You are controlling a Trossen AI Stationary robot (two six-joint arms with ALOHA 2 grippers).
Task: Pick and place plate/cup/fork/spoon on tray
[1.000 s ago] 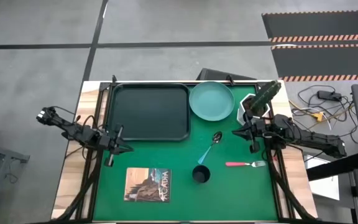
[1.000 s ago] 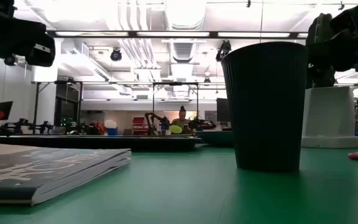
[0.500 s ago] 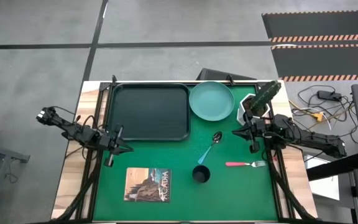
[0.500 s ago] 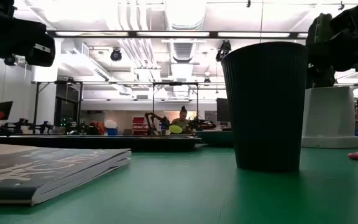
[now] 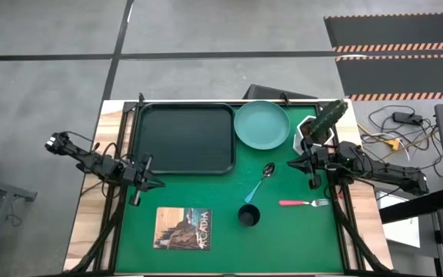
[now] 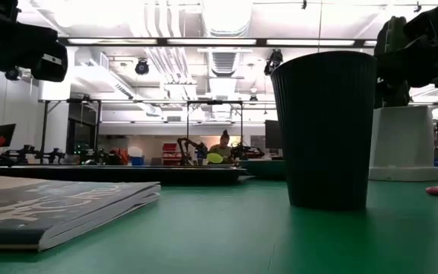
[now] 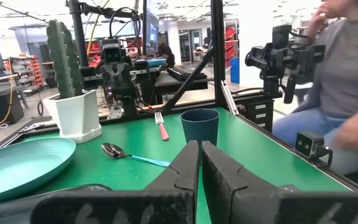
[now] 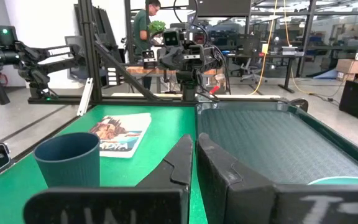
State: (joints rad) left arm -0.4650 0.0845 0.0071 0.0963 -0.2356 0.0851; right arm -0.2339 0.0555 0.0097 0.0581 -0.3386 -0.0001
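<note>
black tray [image 5: 184,138] at the mat's far left, nothing on it; teal plate [image 5: 262,124] just beside its right rim. spoon [image 5: 261,181] near the tray's right near corner, cup [image 5: 248,215] just nearer than the spoon's handle end, fork [image 5: 303,203] right of the cup. left gripper [image 5: 146,183] off the tray's near left corner, jaws together; right gripper [image 5: 301,165] right of the spoon, jaws together. book [image 5: 183,228] left of the cup.

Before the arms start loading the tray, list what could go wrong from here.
1. The spoon lies with its handle tip beside the cup; lifting either might knock the other.
2. The plate sits beside the potted cactus; the right gripper could bump it.
3. The fork lies flat, hard to pinch.
</note>
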